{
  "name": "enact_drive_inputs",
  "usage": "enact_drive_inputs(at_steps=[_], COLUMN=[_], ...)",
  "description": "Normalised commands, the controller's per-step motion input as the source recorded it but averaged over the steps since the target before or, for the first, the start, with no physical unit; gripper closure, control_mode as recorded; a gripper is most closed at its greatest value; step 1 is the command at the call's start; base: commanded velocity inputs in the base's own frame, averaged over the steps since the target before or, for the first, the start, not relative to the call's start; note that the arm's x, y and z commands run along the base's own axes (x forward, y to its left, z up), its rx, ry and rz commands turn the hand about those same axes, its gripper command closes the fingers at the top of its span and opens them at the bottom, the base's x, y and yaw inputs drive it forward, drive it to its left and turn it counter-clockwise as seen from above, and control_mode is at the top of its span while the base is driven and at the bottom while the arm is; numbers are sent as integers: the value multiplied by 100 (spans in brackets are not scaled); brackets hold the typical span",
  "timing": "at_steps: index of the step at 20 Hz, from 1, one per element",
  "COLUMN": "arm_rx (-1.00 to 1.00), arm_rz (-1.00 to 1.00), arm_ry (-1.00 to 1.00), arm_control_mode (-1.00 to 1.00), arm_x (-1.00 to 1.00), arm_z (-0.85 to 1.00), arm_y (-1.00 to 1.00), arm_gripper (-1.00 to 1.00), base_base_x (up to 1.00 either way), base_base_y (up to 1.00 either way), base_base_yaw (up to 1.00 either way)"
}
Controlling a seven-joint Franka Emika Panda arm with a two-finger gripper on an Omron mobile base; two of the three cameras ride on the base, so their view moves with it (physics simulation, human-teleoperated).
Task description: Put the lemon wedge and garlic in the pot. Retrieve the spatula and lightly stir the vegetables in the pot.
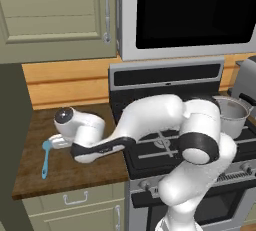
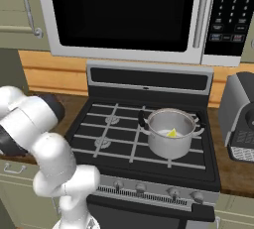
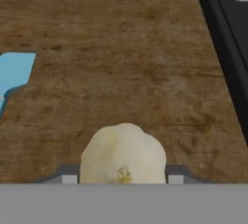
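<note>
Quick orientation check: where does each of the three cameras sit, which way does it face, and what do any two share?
Left base view: behind-left, facing the wooden counter, spatula and stove; arm reaches left.
Right base view: behind-right, facing the stove; lemon wedge in the pot; arm at left.
Hand view: looks down at the garlic between the gripper fingers.
Both base views share the pot.
</note>
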Motion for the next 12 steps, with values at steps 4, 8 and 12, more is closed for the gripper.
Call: enact_drive_inputs(at_steps=[4, 8, 12], arm_rx=[38, 42, 25], arm_rz=[-18, -26, -28], arm_ry=[-1, 4, 1], arm_control_mode=[-100, -100, -100], arm_x=[-72, -36, -26], arm_z=[100, 100, 93], arm_y=[-100, -100, -100], arm_gripper=[100, 100, 100], base_base_x=[0, 0, 0], base_base_y=[0, 0, 0], base_base_yaw=[0, 0, 0])
